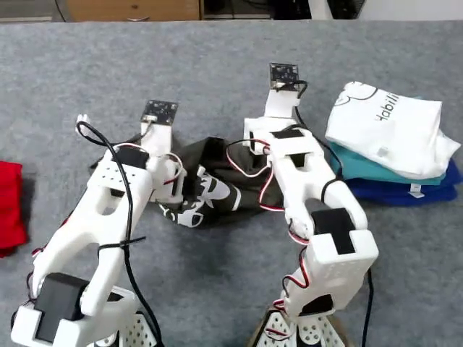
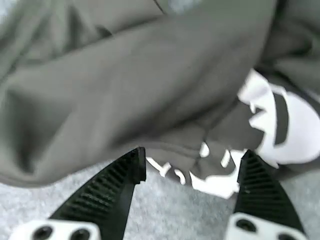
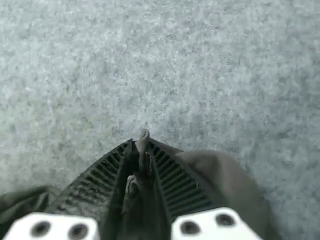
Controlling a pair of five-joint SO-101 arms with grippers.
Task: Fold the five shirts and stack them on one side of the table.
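A dark shirt (image 1: 210, 184) with a white print lies crumpled in the middle of the table between my two arms. My left gripper (image 2: 192, 162) is open right over its printed edge (image 2: 215, 175), a finger (image 2: 117, 182) on each side. My right gripper (image 3: 140, 150) is shut on a thin fold of the dark shirt (image 3: 220, 175), just above the grey table. At the right side a white shirt (image 1: 387, 126) tops a teal shirt (image 1: 362, 168) and a blue one (image 1: 405, 191), all folded. A red shirt (image 1: 9, 206) lies at the left edge.
The grey felt table (image 1: 145, 65) stretches wide behind the arms and in front between their bases. Black cables (image 1: 119, 181) loop over both arms. Wooden furniture (image 1: 130, 9) stands beyond the far edge.
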